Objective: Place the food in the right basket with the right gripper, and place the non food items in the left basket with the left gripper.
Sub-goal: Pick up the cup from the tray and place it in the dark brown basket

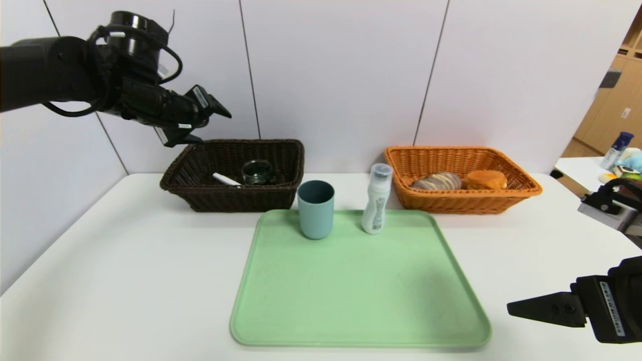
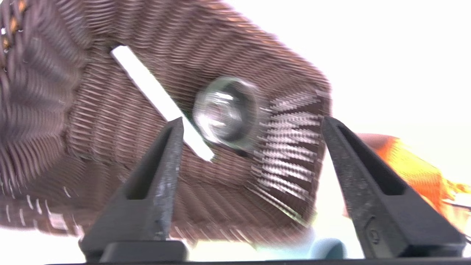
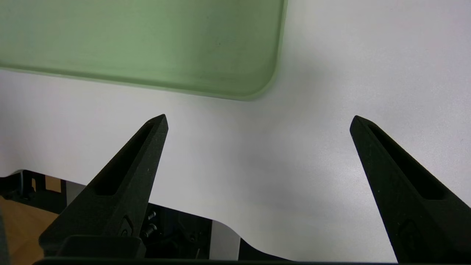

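In the brown basket point(image 1: 200, 193) lie one white marker point(image 1: 225, 179) and one glass mug point(image 1: 257, 171); the left gripper point(image 1: 213, 125) hovers above them, spread wide, empty.

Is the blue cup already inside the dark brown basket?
No, the blue cup stands upright on the green tray, in front of the dark brown basket.

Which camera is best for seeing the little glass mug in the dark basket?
The head view. There the glass mug sits sharp and upright inside the dark brown basket, beside the white marker. The left wrist view looks down at a slant on the mug but smears it. The right wrist view shows none of it.
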Motion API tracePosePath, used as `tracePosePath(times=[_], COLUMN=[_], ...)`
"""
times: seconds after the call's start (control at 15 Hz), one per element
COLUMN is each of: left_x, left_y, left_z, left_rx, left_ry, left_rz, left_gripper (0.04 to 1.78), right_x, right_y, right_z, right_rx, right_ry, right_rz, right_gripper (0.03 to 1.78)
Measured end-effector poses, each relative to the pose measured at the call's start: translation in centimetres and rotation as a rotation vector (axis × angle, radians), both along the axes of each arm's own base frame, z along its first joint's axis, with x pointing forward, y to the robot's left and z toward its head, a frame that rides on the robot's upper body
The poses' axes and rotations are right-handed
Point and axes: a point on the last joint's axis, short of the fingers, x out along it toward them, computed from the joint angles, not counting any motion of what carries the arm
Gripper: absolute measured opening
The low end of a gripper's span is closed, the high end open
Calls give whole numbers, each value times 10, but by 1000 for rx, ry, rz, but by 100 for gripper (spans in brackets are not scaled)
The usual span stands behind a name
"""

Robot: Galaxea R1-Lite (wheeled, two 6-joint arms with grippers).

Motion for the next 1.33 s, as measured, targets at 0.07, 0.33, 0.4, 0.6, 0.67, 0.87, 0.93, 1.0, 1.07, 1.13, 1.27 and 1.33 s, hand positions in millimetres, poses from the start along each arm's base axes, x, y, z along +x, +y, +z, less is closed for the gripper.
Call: tracePosePath(times=[0.07,0.33,0.4,0.6,0.67,0.87,0.93,1.0,1.07,1.13,1.27,1.33], left_x=[-11,-50,-62,-101,-112,-132,-135,-137,-138,-139,-147,-152], left_y=[-4,-43,-57,-95,-105,-128,-136,-145,-152,-157,-170,-176], left_z=[6,7,3,-11,-19,-52,-61,-69,-73,-80,-95,-101], left_rx=[14,225,280,368,388,443,441,428,420,431,464,477], left_ry=[4,-6,-6,-5,0,-45,-81,-117,-137,-136,-118,-114], left_rz=[-4,7,10,-58,-85,-95,-100,-105,-109,-106,-96,-110], left_gripper=[140,152,154,160,161,164,164,165,166,166,167,167], right_x=[0,2,2,1,2,8,11,13,16,17,19,18], right_y=[0,1,1,0,0,1,2,2,2,2,2,2], right_z=[1,6,7,7,8,14,14,12,9,5,-2,-5], right_rx=[2,33,34,28,29,22,12,-3,-21,-31,-25,-25], right_ry=[-6,-76,-81,-88,-98,-212,-268,-317,-357,-385,-408,-400], right_rz=[0,-1,-1,-5,-8,-58,-88,-111,-120,-121,-129,-130], right_gripper=[171,171,171,171,171,171,171,171,171,171,171,171])
